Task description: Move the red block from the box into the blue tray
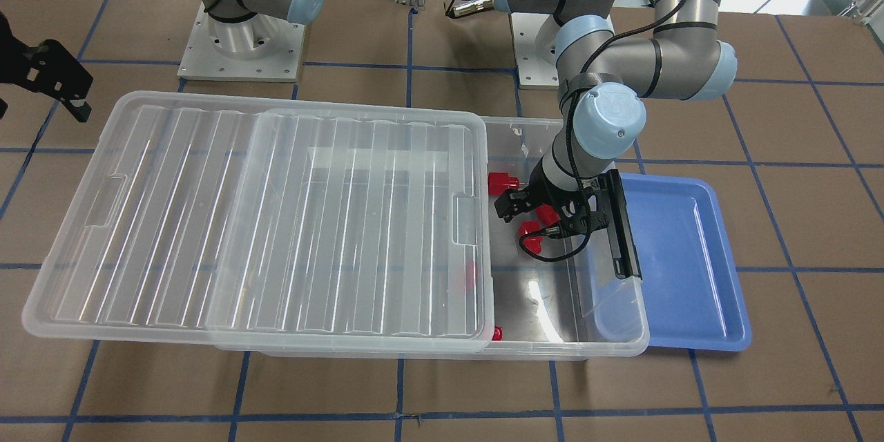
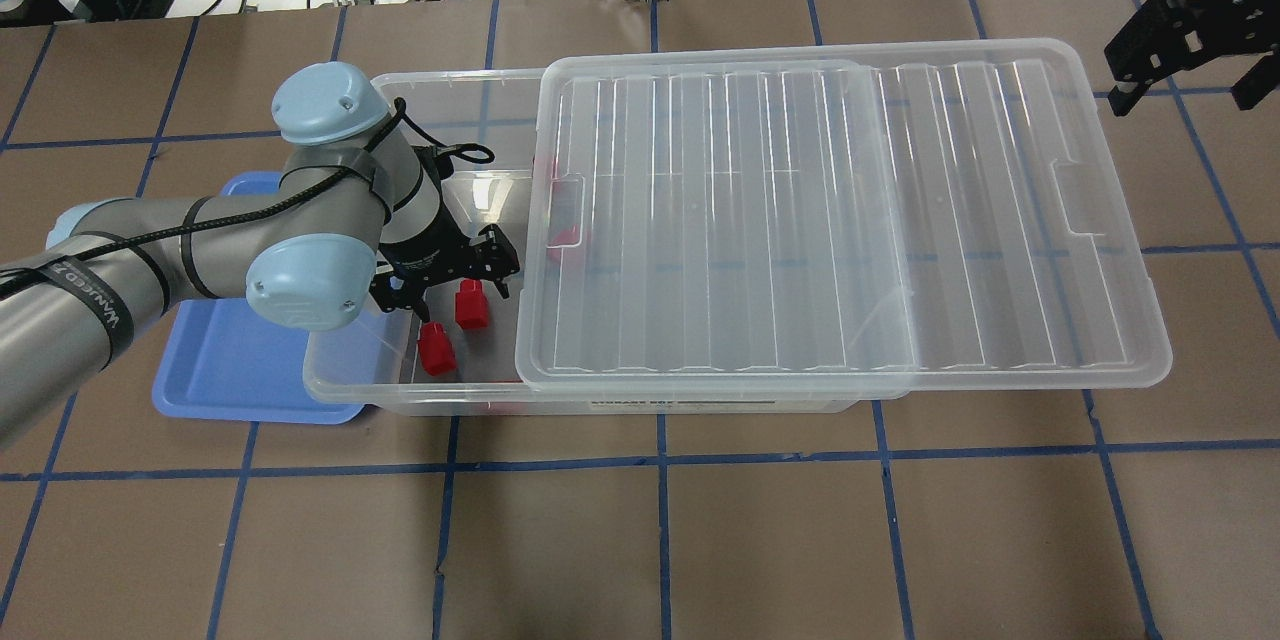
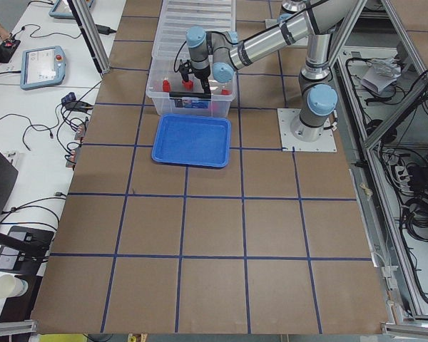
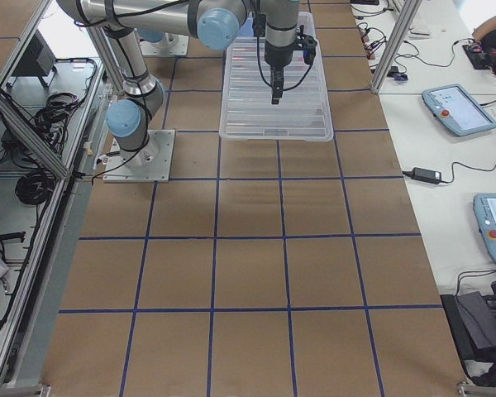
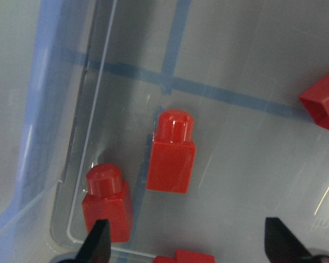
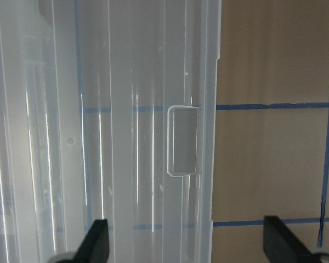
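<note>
Mid-frame in left wrist view, red block [image 5: 171, 153] lies upright; released left hand [image 5: 190, 244] should centre, then descend clear of box [image 2: 400, 398] wall.

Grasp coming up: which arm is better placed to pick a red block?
Left. The left end effector, open, hangs inside the box over a red block; the right end effector is away over the lid.

Overhead behind me and front opposite, both steeply down, sharing the box [image 2: 400, 398]. End cameras: distant, along table [image 3: 214, 235]. My wrist cameras: close, left on blocks [image 5: 171, 160], right on lid [image 6: 126, 137].
</note>
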